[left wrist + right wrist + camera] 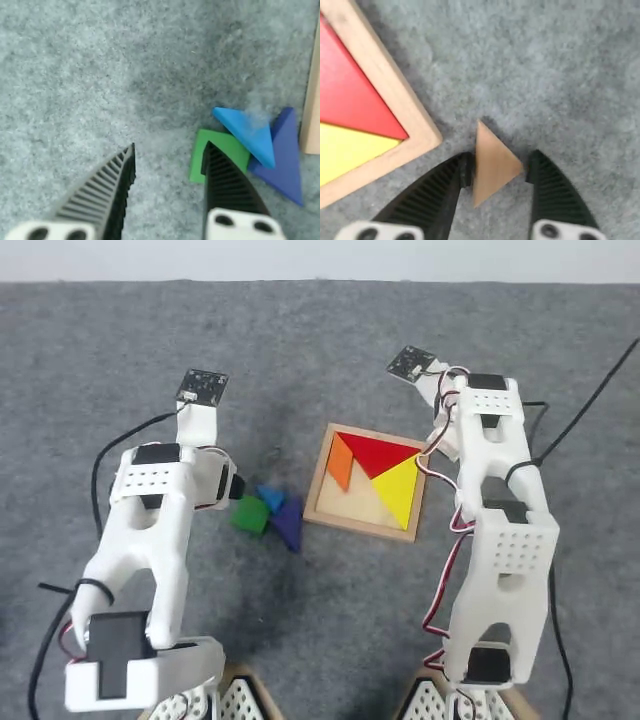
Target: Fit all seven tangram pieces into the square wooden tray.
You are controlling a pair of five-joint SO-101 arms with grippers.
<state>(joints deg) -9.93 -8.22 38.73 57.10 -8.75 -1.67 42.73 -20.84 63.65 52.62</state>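
The square wooden tray [318, 472] holds a red triangle [380, 453], an orange piece [341, 462] and a yellow triangle [400, 488]. On the carpet to its left lie a green square [250, 515], a light blue triangle [270, 498] and a purple piece [289, 522], touching one another. My left gripper [169, 147] is open just above the carpet, one finger [225, 185] over the green square [220, 150]. My right gripper [500, 157] is closing on a plain wooden triangle [492, 165] just outside the tray's corner [427, 135].
Grey carpet covers the whole table. The tray's light floor [350, 502] is bare at its lower left. The tray's edge [312, 100] stands close beside the purple piece [285, 160]. Cables hang along both arms.
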